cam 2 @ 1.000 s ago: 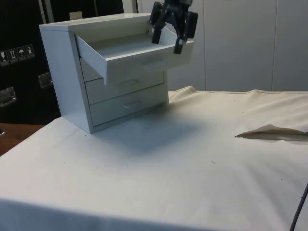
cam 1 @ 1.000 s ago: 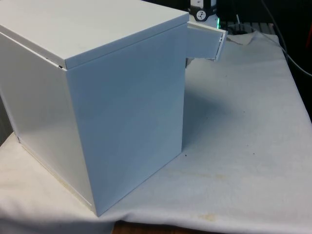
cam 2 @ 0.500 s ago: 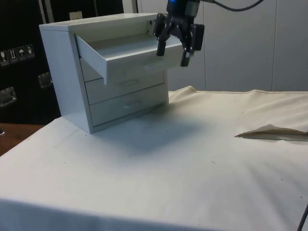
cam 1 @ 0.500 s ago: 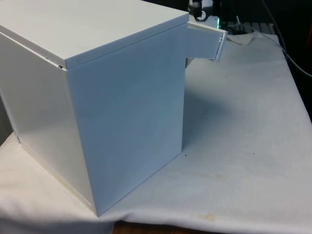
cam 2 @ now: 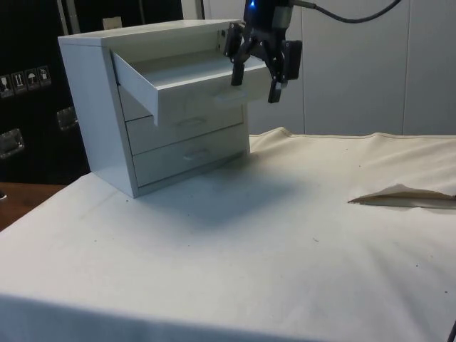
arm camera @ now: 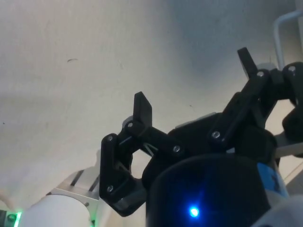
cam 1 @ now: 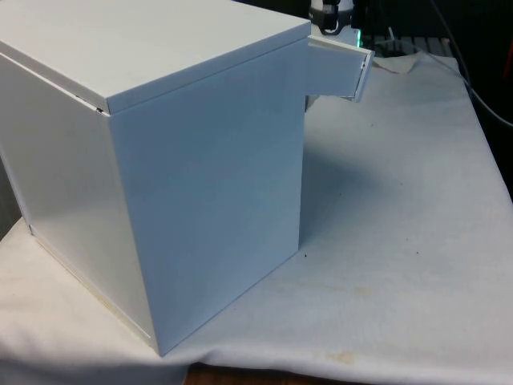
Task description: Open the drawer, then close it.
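The spread-fingered gripper (cam 2: 256, 68) is hanging just in front of the pulled-out top drawer (cam 2: 192, 89), facing its front panel.

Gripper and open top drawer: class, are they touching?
Cannot tell. In the side view the gripper overlaps the top drawer front; neither contact nor gap is plain.

The chest of drawers (cam 2: 153, 107) stands on the table (cam 2: 285, 249), near the side view's left, and in the front view it sits at the left with its back to the camera. Its top drawer (cam 2: 192, 82) sticks out over the three drawers below it. The gripper (cam 2: 256, 78) hangs in the air just in front of the top drawer, fingers (cam 2: 274, 91) apart, above the table.
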Available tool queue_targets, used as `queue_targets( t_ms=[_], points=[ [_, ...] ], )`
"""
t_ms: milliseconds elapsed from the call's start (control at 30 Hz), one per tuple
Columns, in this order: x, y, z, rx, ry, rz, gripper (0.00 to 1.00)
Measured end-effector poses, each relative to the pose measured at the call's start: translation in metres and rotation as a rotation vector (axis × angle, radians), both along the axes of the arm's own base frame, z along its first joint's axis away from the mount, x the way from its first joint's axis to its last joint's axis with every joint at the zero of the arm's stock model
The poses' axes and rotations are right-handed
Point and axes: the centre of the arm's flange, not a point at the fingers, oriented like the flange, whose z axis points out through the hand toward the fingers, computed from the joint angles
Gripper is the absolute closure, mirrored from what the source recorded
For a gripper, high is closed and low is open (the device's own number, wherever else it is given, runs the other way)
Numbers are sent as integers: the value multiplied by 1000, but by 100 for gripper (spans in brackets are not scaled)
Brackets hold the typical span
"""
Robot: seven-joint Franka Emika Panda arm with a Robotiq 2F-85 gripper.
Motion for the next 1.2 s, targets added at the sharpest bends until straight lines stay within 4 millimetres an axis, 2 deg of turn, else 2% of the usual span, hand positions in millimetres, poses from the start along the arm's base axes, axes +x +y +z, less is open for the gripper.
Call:
queue_targets(
  t_ms=[300, 600, 1133, 1200],
  points=[
    [0, 12, -7, -53, 9, 8, 0],
    [7, 21, -23, -101, 24, 11, 0],
    [14, 17, -28, -199, 15, -4, 0],
    [14, 17, -28, -205, 13, -6, 5]
  ],
)
